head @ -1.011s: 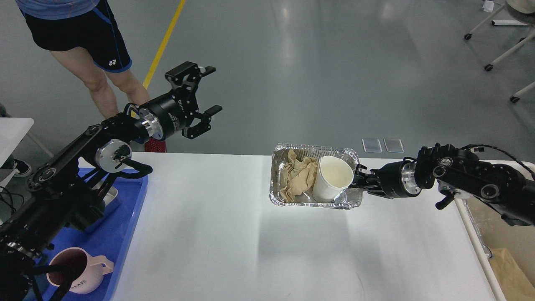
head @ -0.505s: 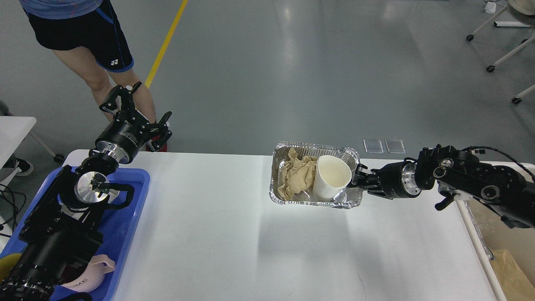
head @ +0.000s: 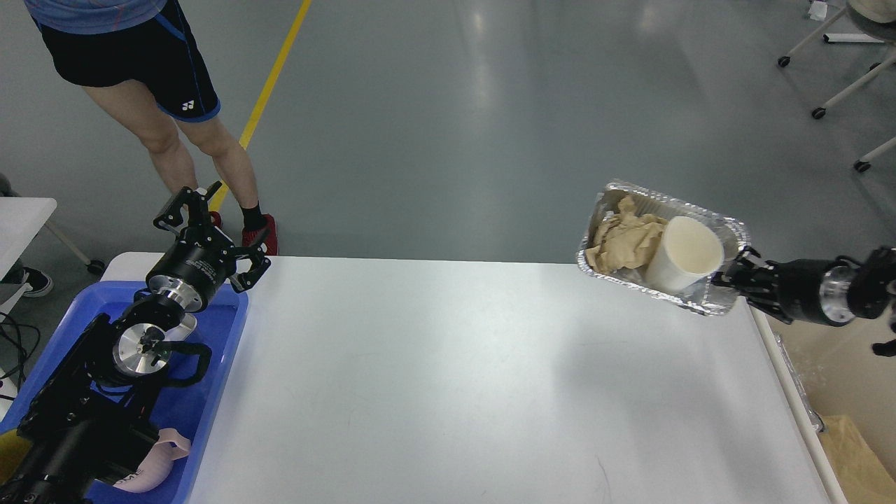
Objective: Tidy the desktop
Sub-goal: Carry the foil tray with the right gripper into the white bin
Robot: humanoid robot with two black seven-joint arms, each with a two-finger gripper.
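My right gripper [head: 728, 278] pinches the rim of one foil tray [head: 721, 231], lifted and tilted over the desktop's [head: 448, 378] far right corner. It carries one white paper cup [head: 686, 253] and one crumpled brown paper [head: 623, 241]. My left gripper [head: 210, 227] is spread wide above one blue tray [head: 210, 392] holding one pink mug [head: 150, 470].

A blue plastic tray [head: 222, 334] is the landmark. A pink mug [head: 150, 467] lies inside it at its near end. Beyond its far end stands a person [head: 150, 91] — bare legs, black shorts. Well to its right, a foil tray [head: 728, 231] holds crumpled brown paper [head: 623, 241] and a white paper cup [head: 682, 255] — tilted.
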